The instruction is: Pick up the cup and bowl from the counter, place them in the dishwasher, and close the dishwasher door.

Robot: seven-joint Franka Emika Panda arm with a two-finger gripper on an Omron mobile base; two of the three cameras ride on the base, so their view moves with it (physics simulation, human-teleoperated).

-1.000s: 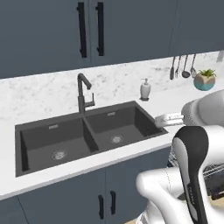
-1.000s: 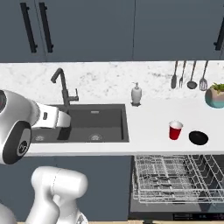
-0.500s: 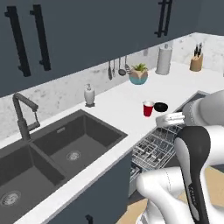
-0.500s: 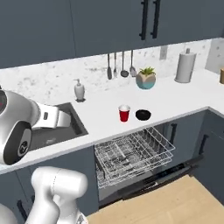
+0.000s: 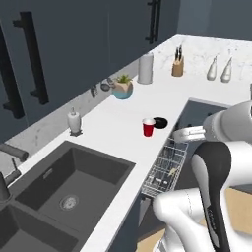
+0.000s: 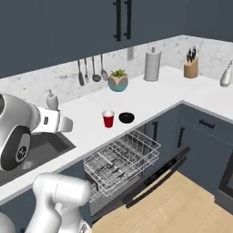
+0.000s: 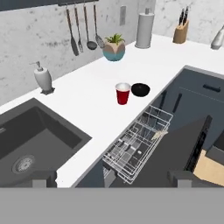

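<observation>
Hand view: red white-rimmed cup (image 7: 123,93) beside black bowl (image 7: 140,89), jaws spread, empty.

Kitchen: sink (image 7: 30,144), dishwasher (image 6: 119,164), white counter (image 6: 150,98), hanging utensils (image 7: 81,33).

Both base views look down from behind the arm, the left across the sink (image 5: 69,192), the right nearer the dishwasher (image 6: 119,162) rack at centre frame, while the hand view shares the counter (image 7: 89,103) between.
</observation>
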